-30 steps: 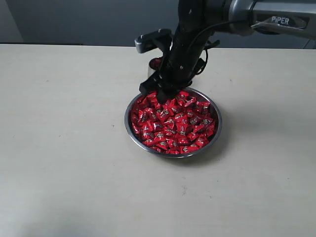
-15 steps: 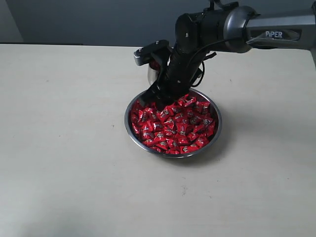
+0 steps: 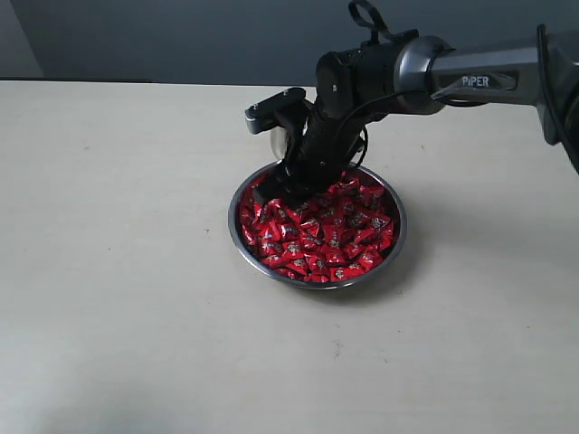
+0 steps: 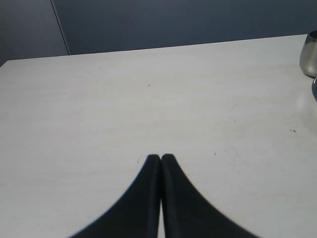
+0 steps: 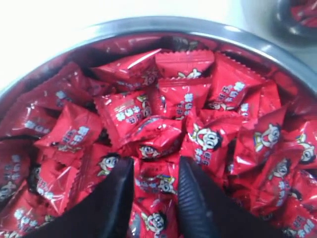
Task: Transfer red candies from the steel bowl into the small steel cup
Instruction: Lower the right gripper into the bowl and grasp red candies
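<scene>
The right end effector (image 5: 154,191), jaws narrowly parted in the heap of glossy, crinkly red candies (image 5: 148,139) filling the shallow steel bowl (image 3: 398,237) on the counter (image 3: 109,271), may pinch a slick pillow-shaped wrapper that squirts free — or lift two, spilling one short of the mirror-bright small steel cup (image 4: 309,49) just beside it.

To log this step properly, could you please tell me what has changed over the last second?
The right gripper has dropped from the far rim of the steel bowl into the red candies, shifting slightly downward in the exterior view; its jaws stand open astride one candy, nothing gripped yet. Bowl and small steel cup have not moved.
</scene>
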Robot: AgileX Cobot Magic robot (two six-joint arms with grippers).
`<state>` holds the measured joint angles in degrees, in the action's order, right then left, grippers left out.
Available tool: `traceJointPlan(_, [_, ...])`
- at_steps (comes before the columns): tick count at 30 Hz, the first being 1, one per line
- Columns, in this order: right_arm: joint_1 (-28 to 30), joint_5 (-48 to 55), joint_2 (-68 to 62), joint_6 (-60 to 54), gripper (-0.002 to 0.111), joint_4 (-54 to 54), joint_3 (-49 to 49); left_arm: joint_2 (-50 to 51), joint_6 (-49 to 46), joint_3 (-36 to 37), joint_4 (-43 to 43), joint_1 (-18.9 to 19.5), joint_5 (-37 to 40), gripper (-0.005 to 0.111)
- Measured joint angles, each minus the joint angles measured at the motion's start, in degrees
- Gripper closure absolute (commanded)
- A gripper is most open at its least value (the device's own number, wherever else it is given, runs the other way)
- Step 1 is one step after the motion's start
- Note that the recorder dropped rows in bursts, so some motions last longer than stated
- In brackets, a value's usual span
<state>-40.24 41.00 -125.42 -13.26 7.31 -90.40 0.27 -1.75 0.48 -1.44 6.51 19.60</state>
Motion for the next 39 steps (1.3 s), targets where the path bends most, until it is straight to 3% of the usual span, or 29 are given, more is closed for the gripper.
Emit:
traceJointPlan(18, [0.0,0.4,-1.1,0.4,0.077,-2.2,0.0,0.0,0.0,0.0,0.0,0.0,0.0,0.106])
traceJointPlan(21, [0.0,0.4,-1.1,0.3,0.096,-2.1,0.0,0.0,0.0,0.0,0.0,0.0,0.0,0.106])
traceJointPlan(22, [0.0,0.4,-1.1,0.3,0.110,-2.1,0.0,0.0,0.0,0.0,0.0,0.0,0.0,0.106])
traceJointPlan(35, [0.0,2.9,2.1,0.2,0.109,-2.5,0.0,0.0,0.0,0.0,0.0,0.0,0.0,0.106])
traceJointPlan(39, [0.0,4.9,2.6,0.2,0.096,-2.5,0.0,0.0,0.0,0.0,0.0,0.0,0.0,0.106])
